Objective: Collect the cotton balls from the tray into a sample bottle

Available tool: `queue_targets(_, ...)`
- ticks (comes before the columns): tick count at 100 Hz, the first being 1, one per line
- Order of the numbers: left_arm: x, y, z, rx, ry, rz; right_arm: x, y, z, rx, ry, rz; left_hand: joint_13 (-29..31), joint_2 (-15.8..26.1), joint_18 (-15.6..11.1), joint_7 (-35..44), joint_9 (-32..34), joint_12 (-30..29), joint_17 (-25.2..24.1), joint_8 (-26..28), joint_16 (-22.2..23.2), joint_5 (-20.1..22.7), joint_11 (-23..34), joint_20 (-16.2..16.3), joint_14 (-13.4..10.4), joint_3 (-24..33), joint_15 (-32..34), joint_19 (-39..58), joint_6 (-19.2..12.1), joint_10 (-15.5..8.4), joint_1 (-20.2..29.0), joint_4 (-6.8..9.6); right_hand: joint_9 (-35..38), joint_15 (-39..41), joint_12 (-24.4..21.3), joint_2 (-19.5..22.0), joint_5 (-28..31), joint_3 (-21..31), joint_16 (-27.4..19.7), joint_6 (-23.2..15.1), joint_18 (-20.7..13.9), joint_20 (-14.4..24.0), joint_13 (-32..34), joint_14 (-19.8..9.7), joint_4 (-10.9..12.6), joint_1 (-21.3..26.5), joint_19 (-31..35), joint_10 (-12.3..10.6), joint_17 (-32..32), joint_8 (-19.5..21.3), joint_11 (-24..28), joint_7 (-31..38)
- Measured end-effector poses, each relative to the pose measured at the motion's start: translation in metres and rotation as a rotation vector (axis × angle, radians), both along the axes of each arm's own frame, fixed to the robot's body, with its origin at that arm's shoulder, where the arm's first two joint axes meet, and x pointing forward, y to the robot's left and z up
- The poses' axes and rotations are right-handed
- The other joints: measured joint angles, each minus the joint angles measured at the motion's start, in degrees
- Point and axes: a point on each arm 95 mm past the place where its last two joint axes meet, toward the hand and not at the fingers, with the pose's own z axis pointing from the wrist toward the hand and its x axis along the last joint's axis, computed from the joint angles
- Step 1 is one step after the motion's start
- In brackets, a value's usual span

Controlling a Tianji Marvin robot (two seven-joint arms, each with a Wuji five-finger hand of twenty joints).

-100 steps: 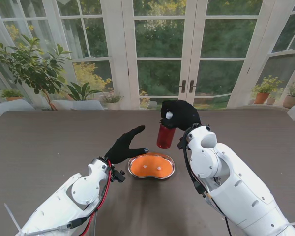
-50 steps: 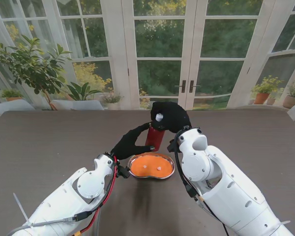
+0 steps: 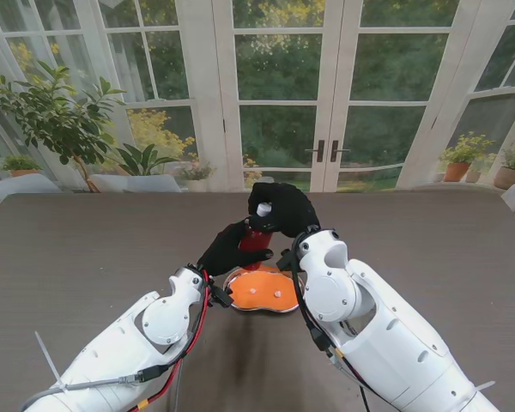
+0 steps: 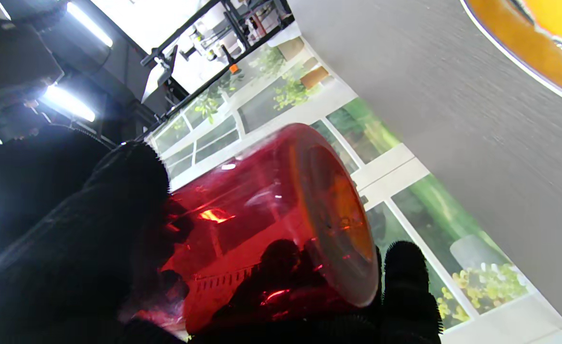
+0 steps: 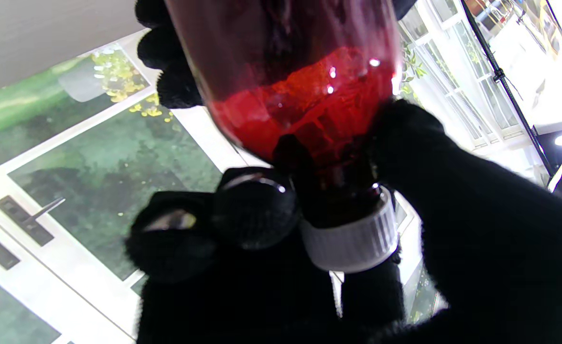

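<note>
Stand view, 1 scene. Right hand (image 3: 281,209): black glove, raised over the table (image 3: 86,249), fingers wrapped around the neck end of the sample bottle (image 3: 256,239) just under its white cap (image 3: 263,209). Left hand (image 3: 227,250): black glove, fingers closing around the bottle's lower body from the robot's left; only the right hand grips it. Sample bottle: red, translucent, held off the table top, cap end up. Tray (image 3: 266,292): kidney-shaped metal rim, orange interior, lying on the table nearer to me than both hands, just beside the left hand's wrist. Cotton balls (image 3: 251,291): 2 small white specks inside the tray.

Left wrist view: bottle seen from the side, its base (image 4: 338,215) angled to the right, fingers around its body.

Right wrist view: ribbed cap (image 5: 352,239) sits between thumb and fingers (image 5: 252,210); the left hand's fingertips are at the far side of the bottle.
</note>
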Motion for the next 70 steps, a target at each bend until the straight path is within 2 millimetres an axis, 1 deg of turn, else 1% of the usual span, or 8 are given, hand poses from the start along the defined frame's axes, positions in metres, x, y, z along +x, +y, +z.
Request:
queue_targets(13, -0.0005, -0.0009, -0.0018, -0.034, 0.001, 0.026, -0.0002, 0.0021, -0.0021, 0.008, 0.001, 0.003, 5.06, -2.31, 1.61, 2.89, 6.53, 3.85, -2.86, 3.02, 3.84, 5.19, 2.91, 2.00, 3.14, 1.80, 7.35, 26.76, 1.19, 1.42, 2.98, -0.04, -0.73, 0.33, 0.00, -0.04, -0.05, -0.48, 0.01, 0.00, 0.00, 0.01, 0.00, 0.02, 0.00, 0.63, 0.00, 0.01, 0.01, 0.00, -0.64, 0.00)
queue_targets(21, -0.0008, -0.0012, -0.0031, -0.052, -0.005, 0.055, -0.0005, 0.0034, -0.0031, 0.010, 0.000, 0.005, 9.55, -3.65, 5.03, 7.20, 11.61, 8.97, -1.11, 6.50, 7.96, 9.65, 6.62, 4.67, 6.08, 2.05, 14.76, 37.46, 1.33, 2.49, 4.42, -0.06, -1.52, 0.33, 0.00, -0.04, -0.26, -0.57, 0.01, -0.06, 0.00, 0.01, 0.00, 0.08, 0.00, 1.22, 0.00, 0.01, 0.01, 0.00, -1.30, 0.00)
queue_targets(33, -0.0021, -0.0035, -0.0051, -0.094, -0.003, 0.100, -0.0008, 0.0055, -0.0037, 0.018, -0.007, 0.001, 15.32, -4.32, 10.06, 14.60, 16.75, 16.86, 2.27, 13.38, 13.63, 13.52, 12.93, 9.35, 9.28, 2.01, 23.29, 46.45, 2.02, 4.37, 6.88, -0.21, -2.02, -0.51, -0.14, -0.04, -0.78, -0.57, 0.01, 0.17, 0.63, 0.01, 0.00, 0.81, -0.01, 2.12, -1.54, 0.01, -1.67, -0.57, -2.02, 0.00)
queue_targets(38, -0.0026, -0.0041, -0.0057, -0.108, 0.004, 0.110, -0.0010, 0.0059, -0.0048, 0.017, -0.012, -0.002, 17.94, -4.34, 11.65, 18.94, 19.35, 19.65, 3.85, 16.33, 14.97, 14.39, 15.09, 10.87, 9.91, -0.07, 25.78, 48.73, 2.79, 4.83, 9.98, -1.37, -2.02, -2.61, -0.88, -0.04, -0.80, -0.57, -1.29, 1.00, 1.38, -0.22, 0.00, 1.36, -0.01, 2.16, -4.14, 0.01, -3.62, -0.60, -2.53, -1.17)
queue_targets(51, -0.0029, -0.0023, -0.0066, -0.114, 0.006, 0.127, -0.0010, 0.0052, -0.0077, -0.003, -0.033, -0.014, 24.09, -4.35, 15.91, 27.60, 25.34, 24.01, 7.87, 15.79, 17.78, 15.77, 19.55, 14.72, 11.39, -7.01, 30.84, 53.23, 4.01, 5.48, 15.10, -1.96, -2.16, -15.92, -5.17, 3.35, -4.15, -0.04, -4.39, 5.84, 5.00, -4.25, -1.66, 4.20, 0.05, -0.28, -14.26, 0.00, -12.71, -0.76, -6.39, -8.30)
queue_targets(55, -0.0031, -0.0016, -0.0071, -0.116, 0.007, 0.130, -0.0011, 0.0052, -0.0079, -0.005, -0.035, -0.014, 24.34, -4.35, 16.22, 28.65, 26.16, 24.69, 7.93, 15.56, 17.85, 16.04, 19.94, 14.90, 11.47, -7.71, 30.94, 53.48, 4.15, 5.57, 15.12, -1.96, -3.64, -18.45, -8.01, 6.37, -4.75, 0.12, -4.31, 7.02, 5.92, -5.05, -2.86, 5.13, 1.14, -2.73, -16.51, -0.08, -15.23, -0.76, -6.47, -13.35)
queue_targets(62, -0.0038, -0.0004, -0.0082, -0.118, 0.009, 0.137, -0.0013, 0.0051, -0.0081, -0.004, -0.036, -0.015, 25.59, -4.35, 16.80, 30.29, 27.64, 25.96, 8.52, 14.47, 17.90, 16.57, 19.93, 15.47, 11.60, -10.34, 31.47, 53.91, 4.27, 5.59, 16.01, -1.93, -6.43, -23.59, -12.62, 8.43, -5.54, 0.11, -4.48, 8.90, 8.43, -6.21, -5.93, 8.54, 7.26, -8.64, -19.99, -0.08, -19.80, 4.08, -8.00, -23.63)
queue_targets(70, -0.0046, 0.0007, -0.0092, -0.122, 0.009, 0.142, -0.0016, 0.0050, -0.0080, 0.001, -0.040, -0.018, 25.59, -4.15, 17.09, 30.87, 27.85, 25.97, 8.52, 14.15, 17.90, 16.63, 19.76, 15.49, 11.82, -14.32, 31.47, 53.91, 4.27, 5.60, 18.10, -1.89, -7.62, -32.74, -14.29, 8.80, -7.08, -1.01, -8.73, 9.52, 9.73, -7.26, -10.83, 9.67, 7.84, -11.93, -22.30, -0.08, -22.79, 5.30, -9.71, -27.58)
